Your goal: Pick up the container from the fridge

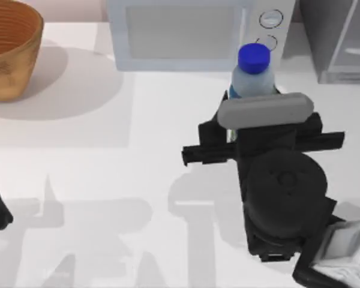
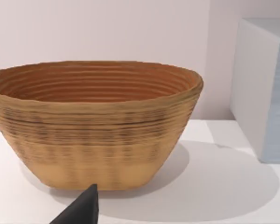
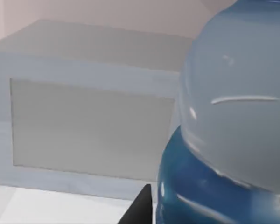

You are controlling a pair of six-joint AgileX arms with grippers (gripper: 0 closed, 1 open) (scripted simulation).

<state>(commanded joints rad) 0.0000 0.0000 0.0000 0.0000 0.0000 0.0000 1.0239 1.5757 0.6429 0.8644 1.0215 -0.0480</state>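
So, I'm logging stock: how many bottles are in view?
1. The container stands upright in front of the microwave, at the right pincer, left of the fridge. Others may be hidden inside the fridge.

- The top view looked down at a slant on the table (image 1: 138, 174).
- The left wrist view faced the basket (image 2: 95, 123) closely.
- The right wrist view pressed against the container (image 3: 233, 121), sharing the microwave (image 3: 88, 126) with both.
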